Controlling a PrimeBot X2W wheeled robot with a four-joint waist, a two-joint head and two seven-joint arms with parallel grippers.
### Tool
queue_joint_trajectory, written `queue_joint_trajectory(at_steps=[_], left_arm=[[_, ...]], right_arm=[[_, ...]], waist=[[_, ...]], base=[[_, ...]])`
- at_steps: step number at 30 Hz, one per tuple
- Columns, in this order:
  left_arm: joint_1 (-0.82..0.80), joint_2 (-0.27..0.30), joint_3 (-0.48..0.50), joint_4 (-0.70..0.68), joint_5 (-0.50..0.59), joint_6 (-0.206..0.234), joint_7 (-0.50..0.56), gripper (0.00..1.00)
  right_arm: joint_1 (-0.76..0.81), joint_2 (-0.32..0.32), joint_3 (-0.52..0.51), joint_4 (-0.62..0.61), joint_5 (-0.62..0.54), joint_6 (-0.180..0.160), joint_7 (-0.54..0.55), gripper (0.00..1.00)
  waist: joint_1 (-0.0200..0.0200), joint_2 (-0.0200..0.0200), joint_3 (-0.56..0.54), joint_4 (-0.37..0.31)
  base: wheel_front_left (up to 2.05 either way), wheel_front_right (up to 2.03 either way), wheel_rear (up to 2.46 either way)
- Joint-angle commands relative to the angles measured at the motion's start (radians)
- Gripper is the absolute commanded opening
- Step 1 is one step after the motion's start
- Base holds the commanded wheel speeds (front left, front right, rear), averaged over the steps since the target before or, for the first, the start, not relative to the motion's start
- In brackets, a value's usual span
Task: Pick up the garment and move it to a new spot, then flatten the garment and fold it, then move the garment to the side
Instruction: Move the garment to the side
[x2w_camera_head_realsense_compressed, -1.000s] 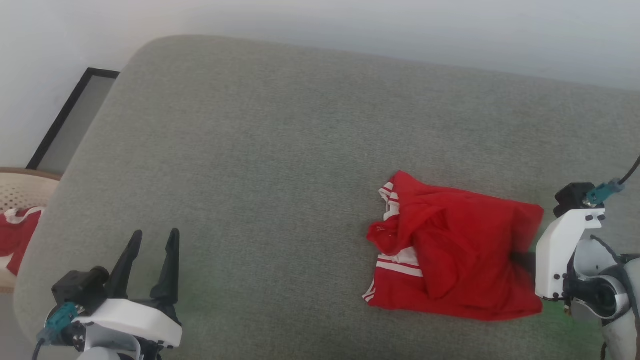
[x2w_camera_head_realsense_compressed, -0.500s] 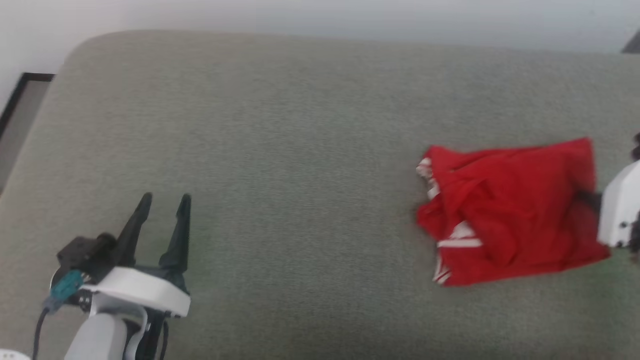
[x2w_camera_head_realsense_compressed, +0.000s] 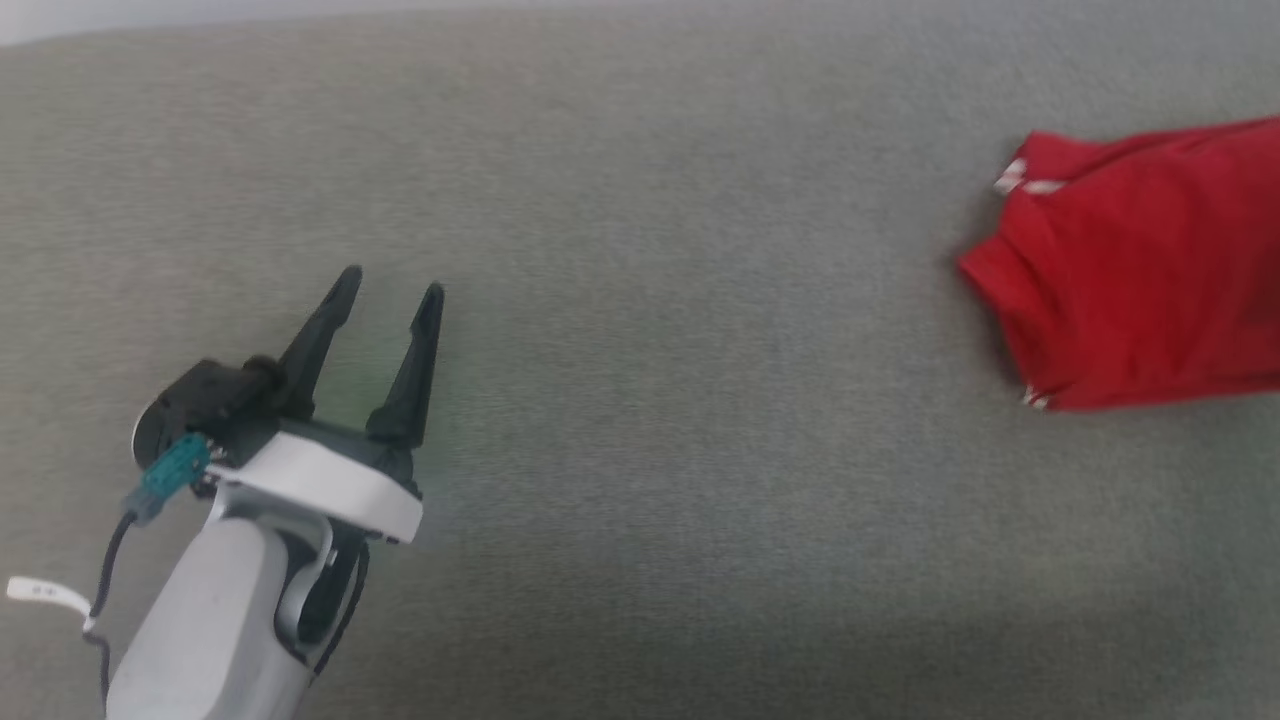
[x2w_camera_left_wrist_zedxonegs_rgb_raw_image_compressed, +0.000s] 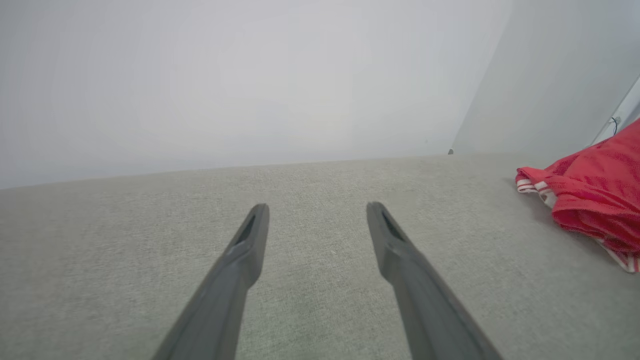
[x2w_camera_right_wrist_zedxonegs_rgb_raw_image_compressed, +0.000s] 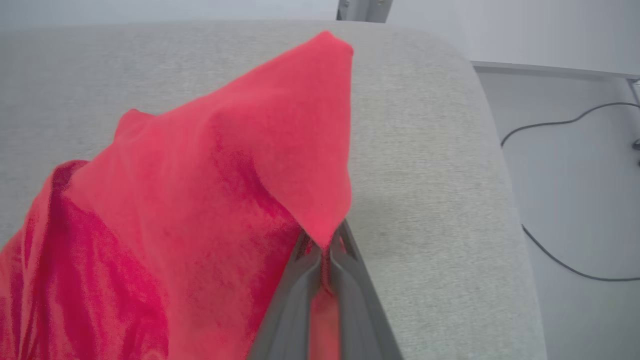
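Seen in the right wrist view, the right gripper (x2w_camera_right_wrist_zedxonegs_rgb_raw_image_compressed: 326, 247) rises from the bottom centre of the frame. Its two dark fingers are pressed together on a pinch of the garment (x2w_camera_right_wrist_zedxonegs_rgb_raw_image_compressed: 200, 190), a small red jersey T-shirt. The cloth peaks like a tent above the fingertips and slumps away toward the lower left. Beneath it is a grey upholstered cushion (x2w_camera_right_wrist_zedxonegs_rgb_raw_image_compressed: 425, 150) whose rounded end shows at the right, and past that a thin cable (x2w_camera_right_wrist_zedxonegs_rgb_raw_image_compressed: 550, 252) lies on a pale floor (x2w_camera_right_wrist_zedxonegs_rgb_raw_image_compressed: 575, 175). In the head view the shirt sits bunched at the right edge of the frame, partly cut off, with flecks of red-and-white striped trim on its left side. The left gripper (x2w_camera_head_realsense_compressed: 390, 282) is at the lower left, well apart from the shirt, its fingers spread wide with nothing between them, over bare cushion. The shirt looks light, soft and limp. Held at a single point it will likely sag, twist and drag on the textured upholstery. To spread it flat, the better holds would probably be the two shoulders or the two hem corners, one in each gripper.
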Motion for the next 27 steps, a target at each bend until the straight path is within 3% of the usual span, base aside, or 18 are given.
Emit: queue_joint_trajectory(at_steps=[1,14,27], left_arm=[[-0.027,0.007,-0.011,-0.001,-0.004,-0.001,-0.004,1.00],[-0.175,0.061,-0.147,0.013,-0.017,-0.001,-0.004,1.00],[-0.261,0.093,-0.218,0.017,-0.034,-0.001,-0.004,1.00]], right_arm=[[-0.029,-0.011,0.001,0.016,-0.010,0.000,-0.024,0.00],[-0.208,-0.094,0.046,0.204,-0.100,0.000,-0.249,0.00],[-0.328,-0.077,0.074,0.432,-0.222,0.000,-0.445,0.00]], waist=[[0.0000,0.0000,0.037,-0.039],[0.0000,0.0000,0.152,-0.137],[0.0000,0.0000,0.229,-0.156]], base=[[0.00,0.00,0.00],[0.00,0.00,0.00],[0.00,0.00,0.00]])
